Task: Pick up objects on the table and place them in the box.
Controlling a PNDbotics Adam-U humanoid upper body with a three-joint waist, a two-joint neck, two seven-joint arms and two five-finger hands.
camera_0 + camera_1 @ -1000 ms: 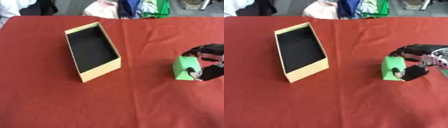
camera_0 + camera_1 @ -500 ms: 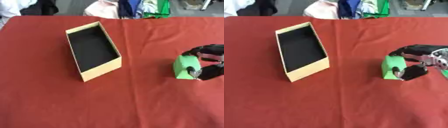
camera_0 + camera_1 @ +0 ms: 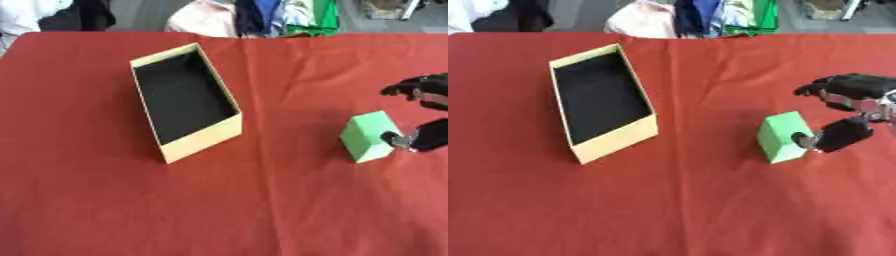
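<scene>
Backing away is the step in hand: your right hand (image 3: pixel 852 114) sits spread around the green block (image 3: pixel 781 136), thumb touching its right face, fingers arched above without closing. The block stands on the counter (image 3: pixel 710 200), well apart from the box (image 3: pixel 614 137), so you still need to close on it, lift, and carry it left.

Both eyes looking steeply down from the head onto the red table (image 3: pixel 87 210) | facing its far edge | sitting at mid-distance | sharing box (image 3: pixel 184 100), green block (image 3: pixel 780 136), right hand (image 3: pixel 846 112) | right eye showing everything shifted left
</scene>
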